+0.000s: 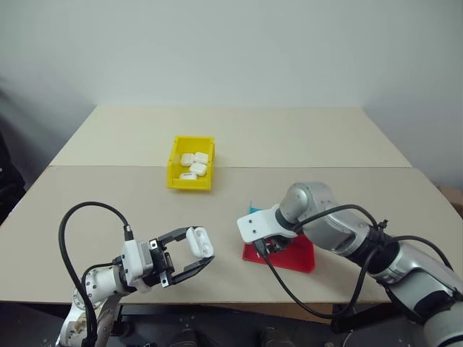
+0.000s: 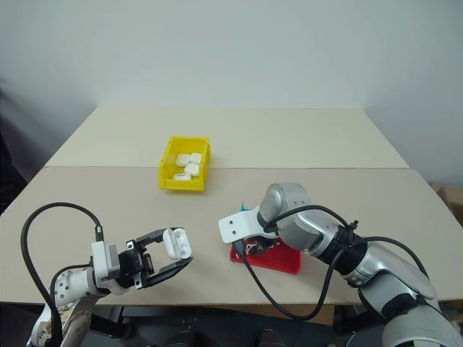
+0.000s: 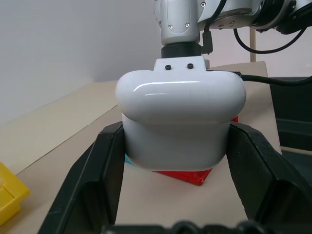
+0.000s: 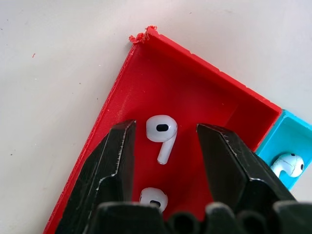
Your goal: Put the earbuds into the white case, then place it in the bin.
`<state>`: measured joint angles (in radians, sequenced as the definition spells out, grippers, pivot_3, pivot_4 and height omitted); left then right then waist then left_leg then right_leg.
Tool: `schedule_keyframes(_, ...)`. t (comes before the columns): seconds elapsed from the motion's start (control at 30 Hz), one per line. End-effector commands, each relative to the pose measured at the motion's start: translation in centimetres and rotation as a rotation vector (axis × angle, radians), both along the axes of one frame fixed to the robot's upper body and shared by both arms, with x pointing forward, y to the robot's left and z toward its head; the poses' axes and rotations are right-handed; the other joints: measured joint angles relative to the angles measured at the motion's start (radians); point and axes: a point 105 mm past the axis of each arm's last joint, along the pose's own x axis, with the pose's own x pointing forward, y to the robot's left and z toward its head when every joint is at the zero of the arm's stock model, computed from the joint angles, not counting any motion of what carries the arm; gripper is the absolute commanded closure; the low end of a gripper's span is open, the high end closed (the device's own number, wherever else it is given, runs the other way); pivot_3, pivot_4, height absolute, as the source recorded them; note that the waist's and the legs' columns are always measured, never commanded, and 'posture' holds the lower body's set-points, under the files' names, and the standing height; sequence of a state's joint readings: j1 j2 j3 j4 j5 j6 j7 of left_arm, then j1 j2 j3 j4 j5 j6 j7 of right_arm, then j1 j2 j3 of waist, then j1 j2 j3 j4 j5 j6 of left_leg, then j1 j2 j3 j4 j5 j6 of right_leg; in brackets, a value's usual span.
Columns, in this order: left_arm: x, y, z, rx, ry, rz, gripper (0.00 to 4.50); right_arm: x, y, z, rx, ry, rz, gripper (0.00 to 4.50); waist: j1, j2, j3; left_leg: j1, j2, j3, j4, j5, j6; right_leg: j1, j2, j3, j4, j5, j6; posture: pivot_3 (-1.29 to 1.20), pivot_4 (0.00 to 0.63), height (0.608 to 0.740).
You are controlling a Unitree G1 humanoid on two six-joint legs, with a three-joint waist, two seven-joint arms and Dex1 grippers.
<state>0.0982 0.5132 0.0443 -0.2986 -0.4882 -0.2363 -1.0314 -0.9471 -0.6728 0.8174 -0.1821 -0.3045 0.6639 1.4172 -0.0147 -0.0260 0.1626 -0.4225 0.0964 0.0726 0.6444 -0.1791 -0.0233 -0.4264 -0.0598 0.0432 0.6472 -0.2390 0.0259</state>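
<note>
Step in hand, as judged: pick-up of the first of the earbuds, with the white case (image 1: pixel 200 242) already presented for loading; the left end effector (image 1: pixel 189 258) was clamped on the case, fingers pressed against its two sides, lid hinged up and the case lifted clear of the desk (image 1: pixel 108 195); the left forearm lay low and roughly level, pointing inward toward the other arm. The right end effector (image 4: pixel 165 146) pointed steeply down into the red-and-teal tray (image 4: pixel 122 92), wrist bent sharply under the arm, fingers at a middling gap and holding nothing; one earbud (image 4: pixel 162 136) lay directly between its fingertips on the red floor, stem trailing toward the wrist; a second earbud (image 4: pixel 154 199) sat closer in between the finger bases; a third earbud (image 4: pixel 288 165) rested in the teal compartment, outside one finger. Whether the fingertips had reached the tray floor could not be told. Next move, as judged: settle low enough to bracket the bud's rounded head, then close gently, since so small and slick a part could squirt out sideways; then carry it across to the open case. The bin (image 1: pixel 173 173) stood well beyond the left end effector, already holding several white cases (image 1: pixel 195 163); placement there was not yet due.
</note>
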Motion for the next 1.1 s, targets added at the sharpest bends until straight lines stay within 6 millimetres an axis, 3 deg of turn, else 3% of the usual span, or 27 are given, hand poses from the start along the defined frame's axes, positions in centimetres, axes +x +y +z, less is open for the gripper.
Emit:
schedule_keyframes(0.03,-0.12,0.01,0.79,-0.001,-0.033,-0.001,1.71,0.00,0.18,0.54,0.007,-0.029,0.022,2.14,0.000,0.000,0.000,0.000,0.000,0.000,0.000,0.000,0.000,0.000,0.000,0.000,0.000,0.000,0.000,0.00,0.150,0.740)
schedule_keyframes(0.4,-0.09,-0.09,0.53,0.009,-0.025,-0.002,1.71,-0.08,0.06,0.19,-0.004,-0.030,0.027,2.14,0.000,0.000,0.000,0.000,0.000,0.000,0.000,0.000,0.000,0.000,0.000,0.000,0.000,0.000,0.000,0.00,0.150,0.740)
schedule_keyframes(0.5,-0.09,-0.10,0.43,0.013,-0.022,0.000,1.71,-0.01,-0.04,0.14,-0.009,-0.035,0.025,2.71,0.000,0.000,0.000,0.000,0.000,0.000,0.000,0.000,0.000,-0.001,0.000,0.000,0.000,0.000,0.000,0.00,0.150,0.740)
schedule_keyframes(0.57,-0.10,-0.09,0.39,0.016,-0.021,0.001,1.71,-0.04,-0.07,0.09,-0.012,-0.036,0.028,3.37,0.000,0.000,0.000,0.000,0.000,0.000,0.000,0.000,0.000,-0.001,0.000,0.000,0.000,0.000,0.000,0.00,0.150,0.740)
schedule_keyframes(1.1,0.20,-0.24,0.82,0.003,-0.007,0.003,1.71,-0.12,-0.10,0.50,-0.001,-0.063,0.037,3.37,0.000,0.000,0.000,0.000,0.001,0.001,0.000,0.000,0.000,-0.001,0.000,0.000,0.000,0.000,0.000,0.00,0.150,0.740)
